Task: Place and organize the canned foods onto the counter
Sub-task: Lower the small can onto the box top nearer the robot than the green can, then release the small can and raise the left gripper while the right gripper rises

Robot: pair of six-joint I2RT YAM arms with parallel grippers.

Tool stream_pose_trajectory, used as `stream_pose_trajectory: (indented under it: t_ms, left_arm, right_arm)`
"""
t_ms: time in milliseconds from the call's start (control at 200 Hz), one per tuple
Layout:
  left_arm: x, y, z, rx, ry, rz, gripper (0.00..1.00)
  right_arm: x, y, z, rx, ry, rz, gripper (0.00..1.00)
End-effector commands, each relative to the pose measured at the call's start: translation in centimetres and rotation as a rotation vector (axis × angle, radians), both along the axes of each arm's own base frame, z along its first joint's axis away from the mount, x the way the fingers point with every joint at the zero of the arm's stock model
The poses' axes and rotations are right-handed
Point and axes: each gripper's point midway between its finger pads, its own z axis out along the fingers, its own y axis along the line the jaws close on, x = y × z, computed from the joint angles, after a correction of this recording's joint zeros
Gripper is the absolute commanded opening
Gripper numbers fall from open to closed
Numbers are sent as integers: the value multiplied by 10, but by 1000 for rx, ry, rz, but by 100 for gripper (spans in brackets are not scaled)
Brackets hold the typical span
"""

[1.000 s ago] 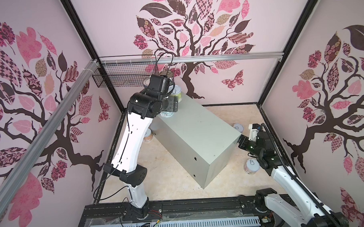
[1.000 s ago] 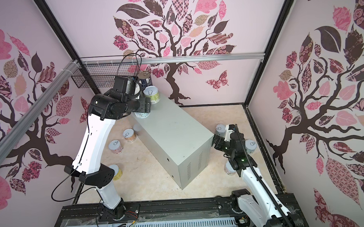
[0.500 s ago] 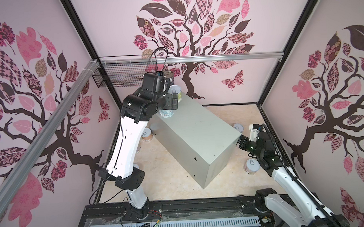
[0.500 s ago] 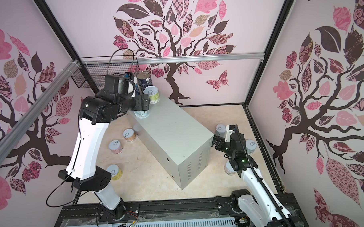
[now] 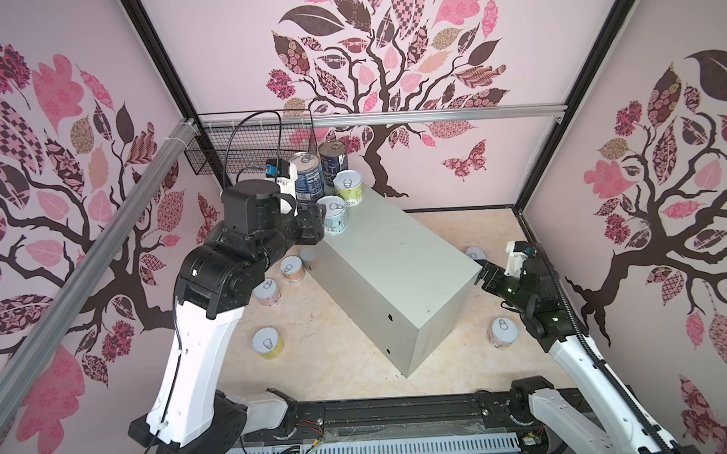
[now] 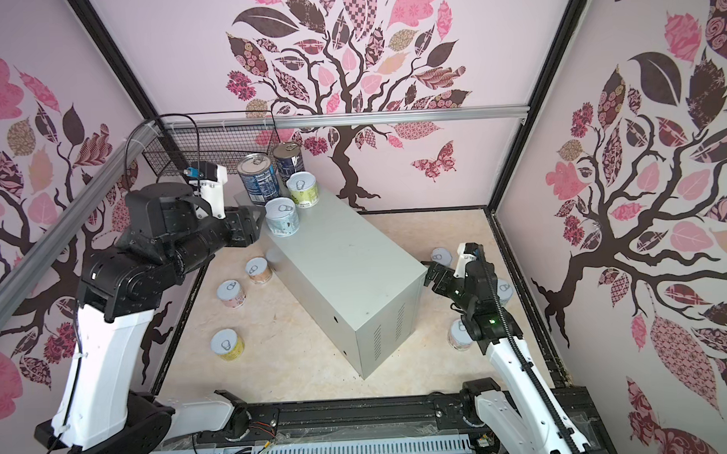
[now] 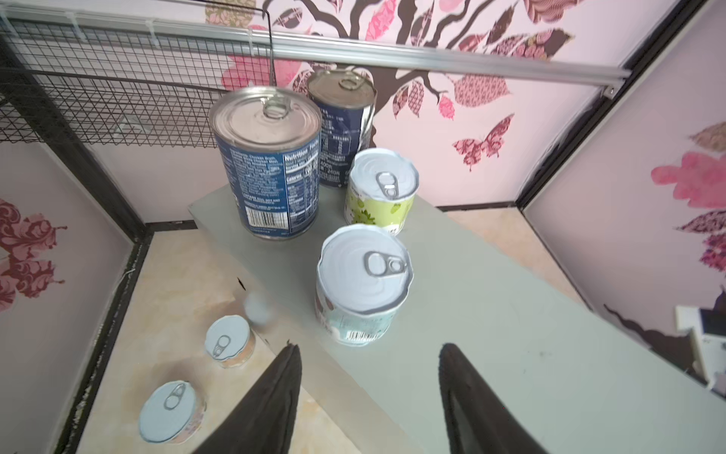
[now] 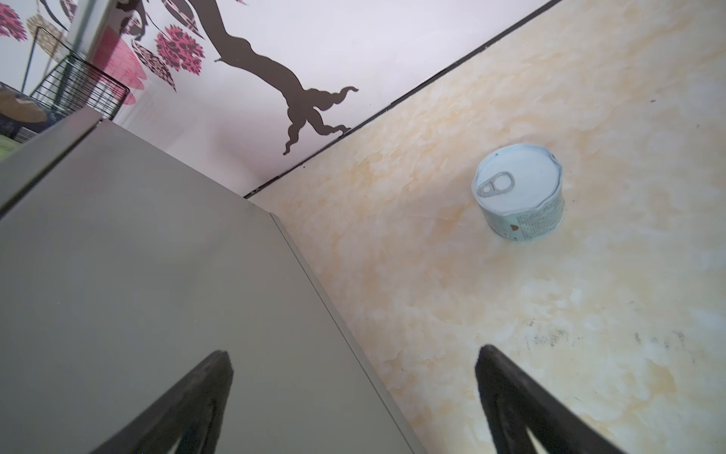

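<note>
Canned foods [image 7: 363,283] stand four together on the counter [image 7: 491,334] just ahead of the left gripper [image 7: 369,348], spread and empty; right gripper [image 8: 353,350] likewise spread, holding nothing.

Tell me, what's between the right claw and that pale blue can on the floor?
Nothing but bare floor, past the counter's edge, between the right gripper and the can; the right wrist view shows it.
</note>
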Motion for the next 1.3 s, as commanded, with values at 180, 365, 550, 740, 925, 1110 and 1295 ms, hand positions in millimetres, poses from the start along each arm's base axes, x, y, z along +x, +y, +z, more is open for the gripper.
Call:
stream_pose_trajectory:
  t_ms: [180,365,550,740,925,1110,1295]
  left_arm:
    - [-4,-18,-53,-57,71,-73,47]
    - [-1,-27,-71,-98,110,-94,44]
    - [8,-37,-78,-145,128,-98,42]
    - [20,-46,-82,-181,152,-93,42]
    - [29,-52,-89,-201,171,-92,41]
    - [40,-55,-95,-199,184,-71,41]
    - [52,-55,-100,-176,198,-46,41]
  right_arm:
    - [-5,-19,54,-40,-79,-95,100]
    - [-7,-28,82,-77,-126,-132,100]
    - [-6,-30,105,-83,-166,-142,100]
    - [-1,-29,128,-90,-199,-139,100]
    - [7,-24,147,-90,-219,-112,100]
    - [14,-19,161,-80,-232,-91,100]
    - [17,-15,161,-76,-232,-76,100]
